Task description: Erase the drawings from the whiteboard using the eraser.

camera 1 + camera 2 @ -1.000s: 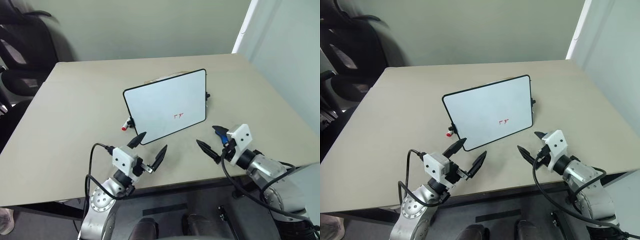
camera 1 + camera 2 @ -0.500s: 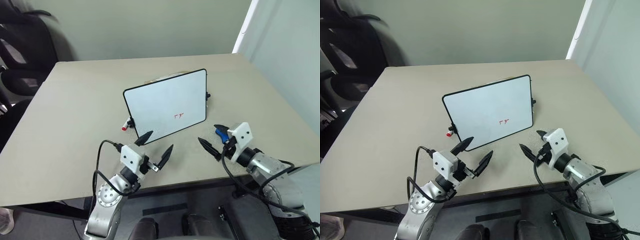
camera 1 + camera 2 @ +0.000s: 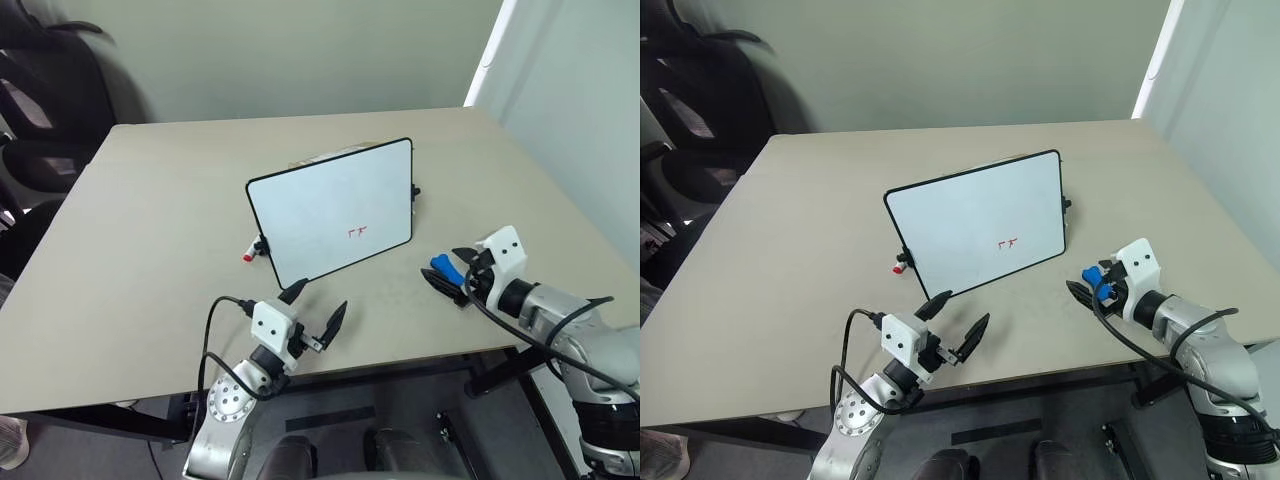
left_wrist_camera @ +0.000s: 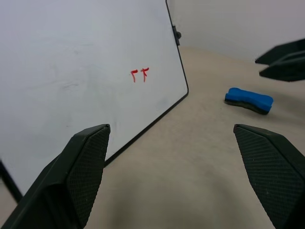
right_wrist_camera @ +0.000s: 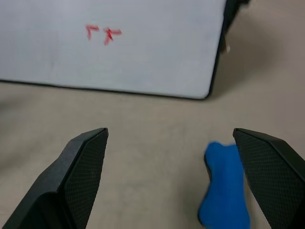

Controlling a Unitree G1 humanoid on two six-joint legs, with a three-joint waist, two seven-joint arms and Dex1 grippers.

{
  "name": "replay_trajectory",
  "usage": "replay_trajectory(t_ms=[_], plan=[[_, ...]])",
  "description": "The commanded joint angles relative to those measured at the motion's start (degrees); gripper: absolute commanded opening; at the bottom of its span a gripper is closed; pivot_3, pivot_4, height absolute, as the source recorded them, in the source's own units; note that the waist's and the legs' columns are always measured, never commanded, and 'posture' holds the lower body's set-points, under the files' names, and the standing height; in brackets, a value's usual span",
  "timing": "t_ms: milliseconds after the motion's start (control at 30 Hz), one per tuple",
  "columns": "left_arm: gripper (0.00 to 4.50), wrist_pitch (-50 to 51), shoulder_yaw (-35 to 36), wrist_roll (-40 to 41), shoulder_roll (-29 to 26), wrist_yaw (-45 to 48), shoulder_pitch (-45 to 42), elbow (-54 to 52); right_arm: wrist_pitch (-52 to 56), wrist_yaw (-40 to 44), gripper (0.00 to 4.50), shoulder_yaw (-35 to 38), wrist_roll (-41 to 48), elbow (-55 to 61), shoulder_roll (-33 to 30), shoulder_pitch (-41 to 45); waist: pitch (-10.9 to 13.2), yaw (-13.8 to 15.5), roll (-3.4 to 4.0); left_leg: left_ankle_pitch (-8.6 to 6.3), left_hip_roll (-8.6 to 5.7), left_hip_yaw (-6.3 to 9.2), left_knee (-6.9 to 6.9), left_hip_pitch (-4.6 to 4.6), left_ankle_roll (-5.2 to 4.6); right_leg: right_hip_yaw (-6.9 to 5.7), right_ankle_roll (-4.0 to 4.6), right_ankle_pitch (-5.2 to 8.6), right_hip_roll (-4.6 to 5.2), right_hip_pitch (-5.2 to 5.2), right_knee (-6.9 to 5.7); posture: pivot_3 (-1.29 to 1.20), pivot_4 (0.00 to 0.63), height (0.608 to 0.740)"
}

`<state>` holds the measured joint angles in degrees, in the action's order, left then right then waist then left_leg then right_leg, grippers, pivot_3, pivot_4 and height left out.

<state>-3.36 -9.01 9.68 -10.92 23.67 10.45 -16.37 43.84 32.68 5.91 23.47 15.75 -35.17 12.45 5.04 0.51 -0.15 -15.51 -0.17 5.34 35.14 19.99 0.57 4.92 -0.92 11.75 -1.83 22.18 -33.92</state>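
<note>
In the head view the right gripper (image 3: 455, 272) stands wide open and empty, with the eraser (image 3: 440, 265) lying on the table (image 3: 150, 220) below its raised fingers; the whiteboard (image 3: 330, 210) stands propped just beyond and to its left, the drawings (image 3: 356, 232) low on its face. The left gripper (image 3: 313, 307), also spread wide and holding nothing, hovers just short of the board's near edge. The right wrist view adds what the head view cannot: the eraser sits off-centre, in line with one finger but well below it (so closing now could likely nudge it aside or pinch one end). The left wrist view alone shows the eraser's dark underside resting flat on the table.
</note>
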Motion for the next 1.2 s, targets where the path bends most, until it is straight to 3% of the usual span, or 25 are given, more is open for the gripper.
replay_trajectory(t_ms=[33, 467, 767, 867, 1067, 1200], plan=[[4.50, -1.12, 0.30, 0.47, 0.04, 0.19, 0.29, -1.06, 5.36, 1.45, 4.45, -0.37, 1.37, -3.13, -1.75, 4.18, 0.01, -0.03, 0.01, 0.04, 0.00, 0.00, 0.00, -0.01, -0.02, 0.00, 0.00, 0.00, 0.00, 0.00, -0.01, 0.00, 0.150, 0.739], [4.50, -1.64, -1.90, 0.00, 0.82, 0.22, 2.46, -1.66, 4.95, 5.14, 4.45, -9.81, -7.49, -25.79, -4.10, 17.93, -0.04, 0.09, 0.17, 0.08, 0.01, 0.00, -0.04, 0.02, -0.13, 0.01, 0.02, -0.03, 0.00, 0.08, -0.06, 0.00, 0.150, 0.739], [4.50, -1.75, -1.93, 0.01, 1.09, -0.20, 3.27, -2.45, 7.46, 7.71, 1.56, -11.98, -9.31, -25.24, -5.00, 20.25, -0.06, 0.16, 0.19, 0.01, 0.02, 0.01, -0.05, -0.01, -0.15, 0.01, 0.05, -0.07, 0.00, 0.03, -0.08, 0.00, 0.150, 0.739], [4.50, -1.71, -1.97, -0.04, 1.18, -0.29, 3.16, -2.42, 8.59, 8.97, 1.56, -12.93, -9.45, -23.21, -5.69, 20.32, -0.05, 0.17, 0.18, 0.02, 0.01, 0.01, -0.02, 0.02, -0.14, 0.01, 0.06, -0.07, 0.00, 0.03, -0.06, 0.00, 0.150, 0.739], [4.50, -1.63, -2.25, -0.20, 1.42, -0.28, 2.82, -1.90, 10.16, 8.19, 0.35, -11.60, -9.11, -18.19, -6.50, 20.17, 0.00, 0.15, 0.24, 0.04, 0.01, 0.00, -0.02, 0.02, -0.11, 0.01, 0.06, -0.07, 0.00, 0.05, -0.07, 0.00, 0.150, 0.739], [4.50, -1.51, -2.30, -0.39, 1.36, -0.24, 2.68, -1.61, 12.92, 7.43, 0.28, -9.92, -7.33, -11.04, -5.97, 20.28, 0.02, 0.15, 0.27, 0.04, 0.01, 0.00, -0.03, 0.02, -0.12, 0.01, 0.06, -0.07, 0.00, 0.05, -0.07, 0.00, 0.150, 0.739]])
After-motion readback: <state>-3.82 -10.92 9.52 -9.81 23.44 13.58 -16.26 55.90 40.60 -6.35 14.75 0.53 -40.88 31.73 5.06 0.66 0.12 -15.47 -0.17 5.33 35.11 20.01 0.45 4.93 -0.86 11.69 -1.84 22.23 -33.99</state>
